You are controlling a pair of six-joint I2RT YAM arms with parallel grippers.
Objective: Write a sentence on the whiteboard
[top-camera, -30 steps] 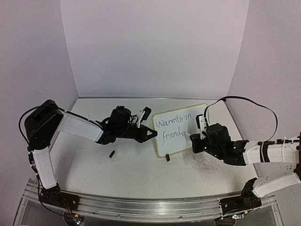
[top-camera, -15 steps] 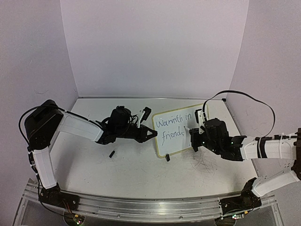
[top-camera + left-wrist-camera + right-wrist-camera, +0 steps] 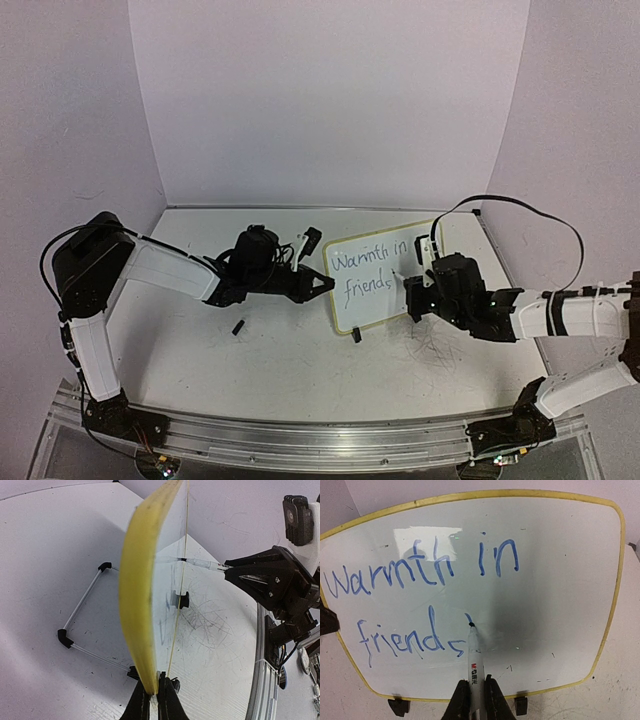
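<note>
The right gripper [image 3: 475, 692] is clamped on a white marker [image 3: 473, 660], whose tip touches the whiteboard [image 3: 560, 580] just ahead of its fingers. The board is glossy white, round-cornered and yellow-framed. Its sentence [image 3: 420, 567] is blue cursive: "Warmth in" above "friends". The left gripper [image 3: 154, 702] is closed too, pinching the board's edge.

White-shelled left arm [image 3: 165, 268] and right arm [image 3: 580, 315], black left gripper [image 3: 155, 692], black right gripper [image 3: 476, 685], looping black cable [image 3: 490, 196], silver base rail [image 3: 300, 440]
</note>
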